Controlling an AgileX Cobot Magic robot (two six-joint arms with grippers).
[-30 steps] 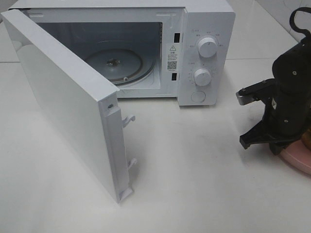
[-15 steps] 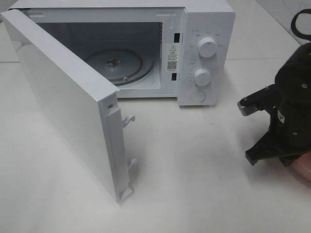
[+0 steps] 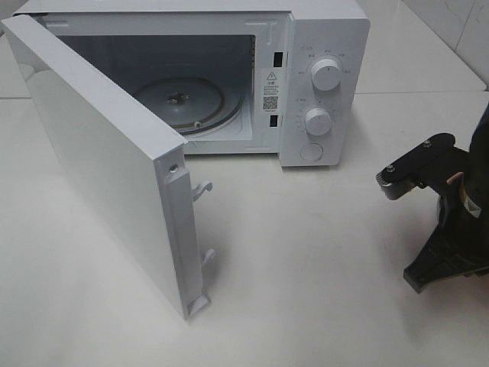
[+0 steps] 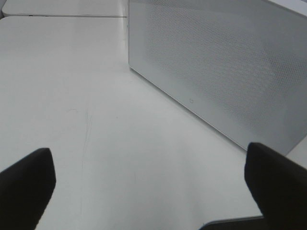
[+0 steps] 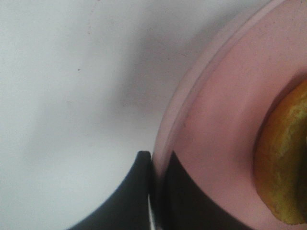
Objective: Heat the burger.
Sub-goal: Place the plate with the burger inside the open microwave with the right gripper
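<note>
In the right wrist view the burger (image 5: 285, 163) shows only as a golden-brown bun edge on the round pink plate (image 5: 211, 96). My right gripper (image 5: 152, 160) is shut on the plate's rim, one finger outside it and one inside. In the exterior high view the right arm (image 3: 458, 214) stands at the right edge; the plate and burger are hidden there. My left gripper (image 4: 148, 187) is open and empty, high over the table, facing the outer side of the microwave door (image 4: 225, 62).
The white microwave (image 3: 321, 76) stands at the back with its door (image 3: 99, 153) swung wide open towards the front left. Its glass turntable (image 3: 187, 99) is bare. The white table (image 3: 306, 252) spreads in front of it.
My right arm has moved right and towards the front edge in the exterior high view. The pink plate, seen under it one second ago, no longer shows there.
</note>
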